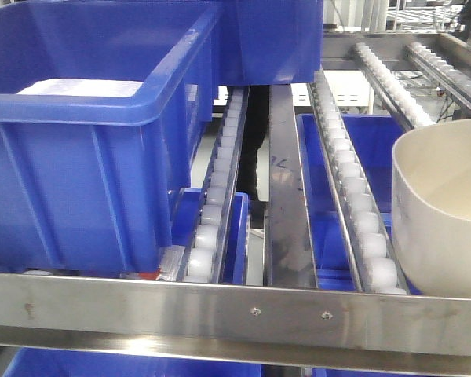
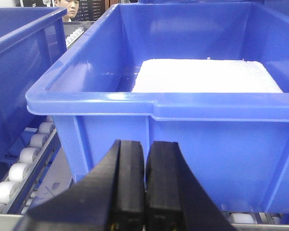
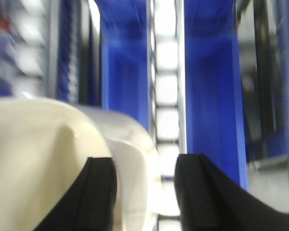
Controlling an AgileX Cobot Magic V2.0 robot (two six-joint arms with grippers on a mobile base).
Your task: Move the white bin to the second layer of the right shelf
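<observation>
The white bin [image 1: 441, 208] stands at the far right of the roller shelf level, behind the brushed steel front rail [image 1: 220, 314] with two screws. In the right wrist view the white bin [image 3: 38, 159] fills the lower left. My right gripper [image 3: 145, 162] is open; its left finger is inside the bin, its right finger is outside, and the bin's wall stands between them against the left finger. My left gripper [image 2: 145, 144] is shut and empty, just in front of a blue crate [image 2: 192, 130].
A large blue crate [image 1: 86, 157] holding a white slab [image 2: 207, 74] fills the shelf's left. A second blue crate [image 1: 267, 39] sits behind it. Roller lanes [image 1: 359, 208] run front to back. More blue crates lie on the level below [image 1: 322, 228].
</observation>
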